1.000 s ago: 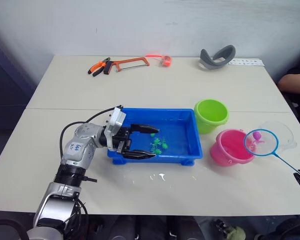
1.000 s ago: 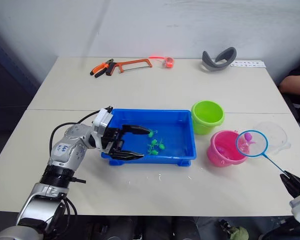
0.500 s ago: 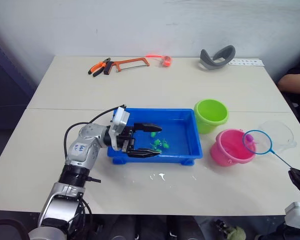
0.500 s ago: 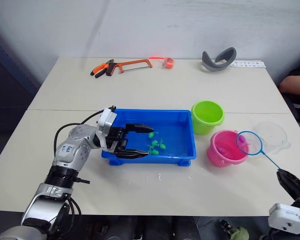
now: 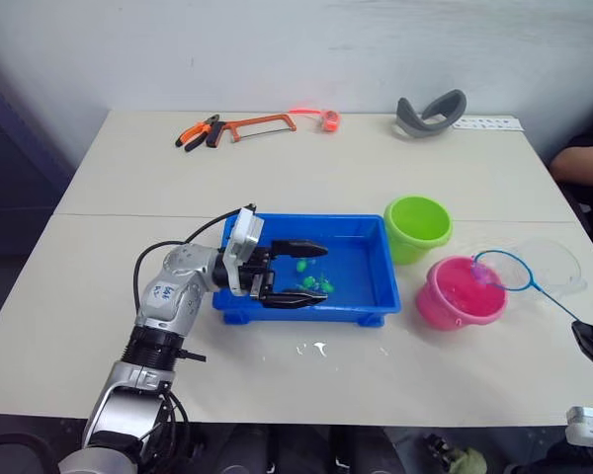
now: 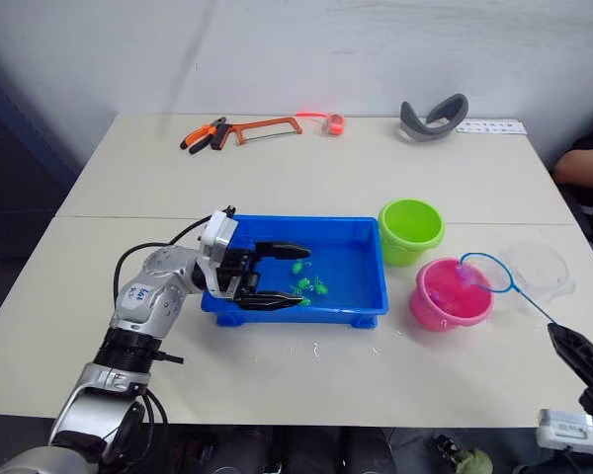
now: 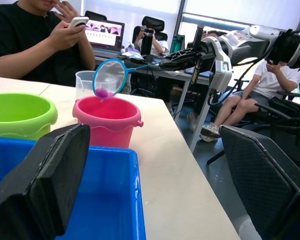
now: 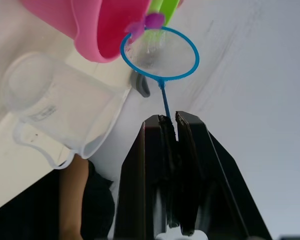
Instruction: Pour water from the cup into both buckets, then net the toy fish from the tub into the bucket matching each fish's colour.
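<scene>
We are tipping a pink fish (image 8: pixel 153 20) out of the net (image 5: pixel 507 271) into the pink bucket (image 5: pixel 459 292), so the job now is to keep the hoop over the bucket's mouth and roll it far enough that the fish slides off the mesh and drops inside rather than over the rim. Our right gripper (image 8: pixel 170 125) is clenched on the net's thin blue handle, well back from the hoop, so small wrist turns swing the hoop a lot; we judge a slow roll best. The hoop sits at the bucket's 2 o'clock edge, tilted, with the fish at its lower lip right at the rim. Our left gripper (image 5: pixel 295 273) hangs over the blue tub (image 5: pixel 374 296) with its fingers spread wide and nothing between them; green fish (image 5: pixel 312 284) lie in the tub just by its tips. The green bucket (image 5: pixel 416 226) stands at 11 o'clock from the pink one, close beside it, and the clear cup (image 5: pixel 558 265) stands just behind the hoop at 2 o'clock, near enough for the rim to knock it on the way back. Far up the table lie a hacksaw (image 5: pixel 257 124), orange pliers (image 5: pixel 195 132) and a grey curved piece (image 5: pixel 429 111), only the last well apart. A person's arm (image 5: pixel 580 163) rests at the table's right edge.
</scene>
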Robot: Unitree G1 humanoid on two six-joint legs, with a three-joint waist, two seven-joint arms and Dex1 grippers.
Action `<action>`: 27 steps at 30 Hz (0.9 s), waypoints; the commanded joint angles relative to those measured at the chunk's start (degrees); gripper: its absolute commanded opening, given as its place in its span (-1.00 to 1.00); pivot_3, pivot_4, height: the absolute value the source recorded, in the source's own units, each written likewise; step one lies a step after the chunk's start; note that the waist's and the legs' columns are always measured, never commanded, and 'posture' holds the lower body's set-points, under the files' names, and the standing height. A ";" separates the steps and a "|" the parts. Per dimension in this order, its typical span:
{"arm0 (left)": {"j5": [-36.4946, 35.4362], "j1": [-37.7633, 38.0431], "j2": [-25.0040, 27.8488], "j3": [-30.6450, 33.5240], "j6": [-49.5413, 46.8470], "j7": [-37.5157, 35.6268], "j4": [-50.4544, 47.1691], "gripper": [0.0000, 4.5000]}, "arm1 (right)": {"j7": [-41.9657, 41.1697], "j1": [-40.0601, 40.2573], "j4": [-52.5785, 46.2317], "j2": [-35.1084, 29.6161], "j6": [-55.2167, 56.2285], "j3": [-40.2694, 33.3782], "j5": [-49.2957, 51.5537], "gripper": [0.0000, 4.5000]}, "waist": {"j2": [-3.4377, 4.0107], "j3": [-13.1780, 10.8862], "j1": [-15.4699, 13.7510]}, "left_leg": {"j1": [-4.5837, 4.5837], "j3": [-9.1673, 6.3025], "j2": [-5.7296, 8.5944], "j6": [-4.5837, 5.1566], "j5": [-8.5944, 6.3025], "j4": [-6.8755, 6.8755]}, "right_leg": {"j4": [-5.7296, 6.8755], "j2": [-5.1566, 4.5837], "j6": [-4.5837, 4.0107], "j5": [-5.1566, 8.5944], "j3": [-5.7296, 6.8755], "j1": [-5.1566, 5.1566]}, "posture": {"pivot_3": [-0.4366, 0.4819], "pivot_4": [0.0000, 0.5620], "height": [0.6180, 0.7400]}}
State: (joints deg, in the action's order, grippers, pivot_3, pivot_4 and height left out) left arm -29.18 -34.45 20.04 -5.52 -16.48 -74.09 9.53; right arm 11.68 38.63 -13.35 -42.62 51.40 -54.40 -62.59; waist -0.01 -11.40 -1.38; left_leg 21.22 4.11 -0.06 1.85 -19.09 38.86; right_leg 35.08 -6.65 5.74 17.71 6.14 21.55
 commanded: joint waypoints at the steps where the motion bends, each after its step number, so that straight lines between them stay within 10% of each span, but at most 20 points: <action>1: -0.74 -0.50 -0.53 0.61 0.19 0.20 -1.01 0.99 | 3.96 1.87 -0.50 -1.67 -2.68 -2.11 -1.88 -1.00 | 0.00 0.00 0.02 | 0.00 0.00 0.00 0.00 0.00 0.00 | 0.00 0.01 0.00 0.00 0.00 0.00 | -0.05 -0.47 1.00; 7: -0.40 -0.74 -1.33 0.77 0.91 0.68 -0.25 0.99 | 3.25 2.99 0.58 -4.09 -3.84 -0.69 3.63 -1.00 | 0.00 0.00 0.11 | 0.00 0.01 0.00 0.00 0.00 0.01 | 0.00 0.02 0.00 0.00 0.00 -0.01 | -0.05 -0.47 1.00; 16: -3.38 2.19 1.65 7.72 -1.15 4.45 -2.02 0.99 | -28.28 7.17 -15.77 -8.55 -23.18 16.34 74.96 -1.00 | 0.00 -0.01 0.55 | -0.05 -0.03 -0.19 0.02 0.00 0.04 | -0.01 -0.13 -0.01 -0.01 0.02 -0.08 | -0.05 -0.47 1.00; 27: -3.54 13.59 12.30 19.93 3.53 7.15 -5.32 0.99 | -44.94 -21.60 -23.42 -26.49 -55.74 33.13 92.19 -1.00 | -0.03 -0.01 0.60 | 0.07 -0.16 -0.27 0.12 -0.09 0.15 | 0.03 -0.19 -0.04 -0.02 0.19 -0.05 | -0.05 -0.47 1.00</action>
State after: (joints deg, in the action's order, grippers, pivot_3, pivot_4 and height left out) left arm -31.58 -21.76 31.23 12.24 -13.31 -67.10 7.79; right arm -31.91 19.11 -35.77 -68.38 -1.08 -23.51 27.81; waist -0.04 -11.41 -0.78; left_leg 21.31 3.92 -0.33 1.98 -19.19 39.02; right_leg 35.09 -6.84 5.70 17.69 6.36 21.49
